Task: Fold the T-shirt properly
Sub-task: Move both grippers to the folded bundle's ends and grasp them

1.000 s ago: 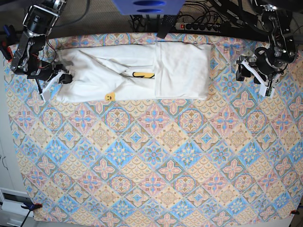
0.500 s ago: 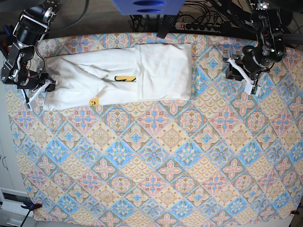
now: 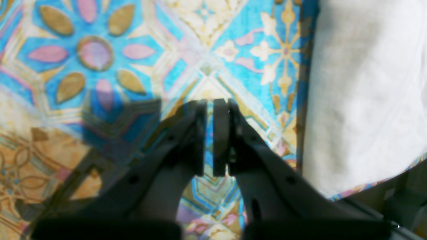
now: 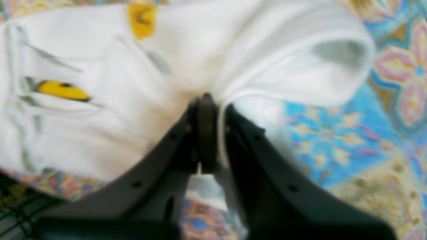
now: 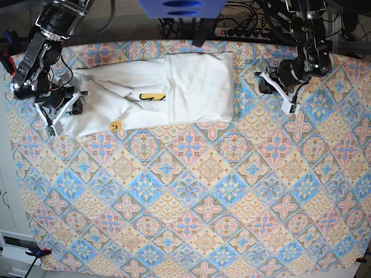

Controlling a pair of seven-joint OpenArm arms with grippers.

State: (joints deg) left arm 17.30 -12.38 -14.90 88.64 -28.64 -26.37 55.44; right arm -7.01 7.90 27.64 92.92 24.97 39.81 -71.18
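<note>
At the table's (image 5: 191,191) far edge lies the limp, light white cotton T-shirt (image 5: 174,87); right gripper (image 4: 213,103) pinches its bunched hem, left gripper (image 3: 213,110) closed empty.

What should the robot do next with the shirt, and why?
Probably the right hand should carry the pinched end of the T-shirt over toward the folded end. It is shut on the cloth, and that half lies long and rumpled on the tablecloth. The left hand is shut on nothing, beside the shirt.
</note>
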